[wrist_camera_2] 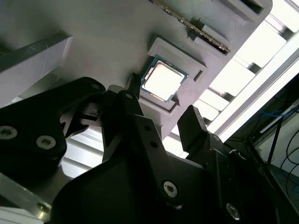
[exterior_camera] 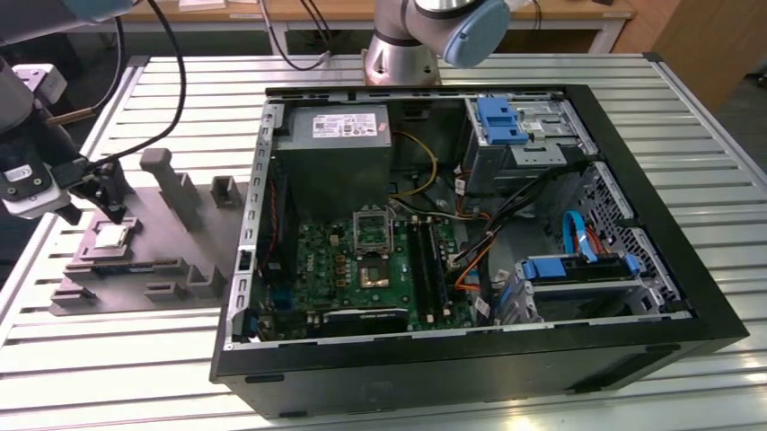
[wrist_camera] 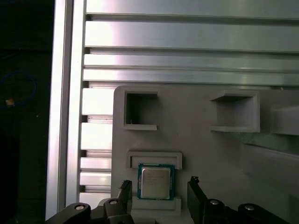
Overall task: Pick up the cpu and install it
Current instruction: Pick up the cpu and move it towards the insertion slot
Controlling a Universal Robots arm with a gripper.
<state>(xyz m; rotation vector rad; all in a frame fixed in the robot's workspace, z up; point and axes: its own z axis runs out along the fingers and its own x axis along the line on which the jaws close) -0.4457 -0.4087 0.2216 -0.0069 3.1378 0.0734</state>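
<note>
- While poised close over the cpu [exterior_camera: 111, 235], clamped on nothing: claw [exterior_camera: 96, 214], at the exterior view's left.
- Fingers [wrist_camera: 197, 196] spread apart, one on each side of the chip in both wrist views, with a clear gap to its edges and no contact to be seen.
- Cpu lying flat, silver top up, seated in a shallow square recess of a grey fixture [exterior_camera: 168, 260].
- Fixture resting on the slatted aluminium bench [exterior_camera: 120, 359], just beside the open case [exterior_camera: 671, 269], toward the exterior view's left of it.
- Elsewhere on the fixture, several upright blocks [exterior_camera: 180, 193] and square pockets [wrist_camera: 140, 109].
- Inside the case, a green board [exterior_camera: 348, 278] lying flat, with a metal-framed socket [exterior_camera: 372, 229] near its upper middle, well apart from the cpu.
- Above the board, a big grey box [exterior_camera: 341, 135] with a pale label; blue brackets [exterior_camera: 498, 121] toward the exterior view's right.
- Arm base [exterior_camera: 401, 58] standing on the bench beyond the case, black cables [exterior_camera: 174, 72] trailing nearby.
</note>
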